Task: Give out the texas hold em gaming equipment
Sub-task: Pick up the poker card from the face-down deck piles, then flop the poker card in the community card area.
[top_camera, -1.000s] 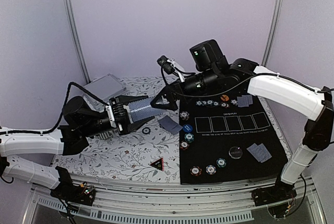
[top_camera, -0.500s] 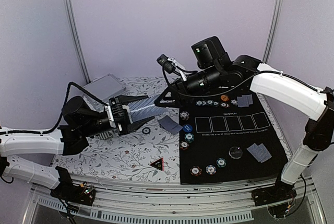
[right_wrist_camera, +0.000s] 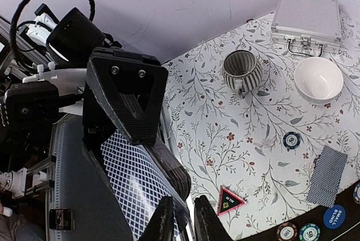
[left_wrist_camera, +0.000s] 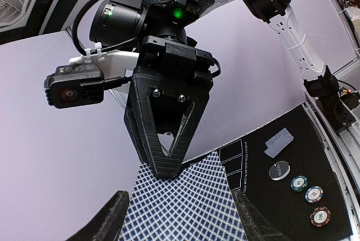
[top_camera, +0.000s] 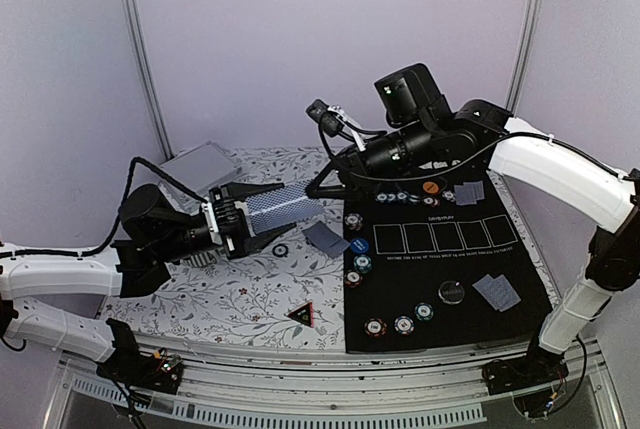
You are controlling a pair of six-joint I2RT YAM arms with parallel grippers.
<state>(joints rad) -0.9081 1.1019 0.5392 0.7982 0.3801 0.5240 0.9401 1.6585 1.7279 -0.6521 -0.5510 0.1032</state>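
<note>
My left gripper [top_camera: 272,217] is part open around a deck of grey-blue-backed playing cards [top_camera: 280,207] held flat above the floral cloth. In the left wrist view the deck [left_wrist_camera: 185,201] lies between my two fingers [left_wrist_camera: 107,224]. My right gripper [top_camera: 315,192] meets the deck's far end. Its jaws stand almost together, pinching the edge of the top card [right_wrist_camera: 135,185], with my right gripper [right_wrist_camera: 184,224] at the bottom of its own view. Striped poker chips [top_camera: 353,221], a blue button [top_camera: 358,246], a black disc [top_camera: 452,292] and dealt cards [top_camera: 497,292] lie on the black mat [top_camera: 520,259].
A silver case [top_camera: 200,164] stands at the back left. A striped mug [right_wrist_camera: 242,69] and a white bowl [right_wrist_camera: 318,79] sit on the cloth. A loose card [top_camera: 325,239], one chip [top_camera: 282,250] and a triangular marker [top_camera: 301,314] also lie on the cloth.
My right gripper has gone from wide open to nearly shut at the deck's far end and has shifted slightly to the right. The left arm and deck have stayed put.
</note>
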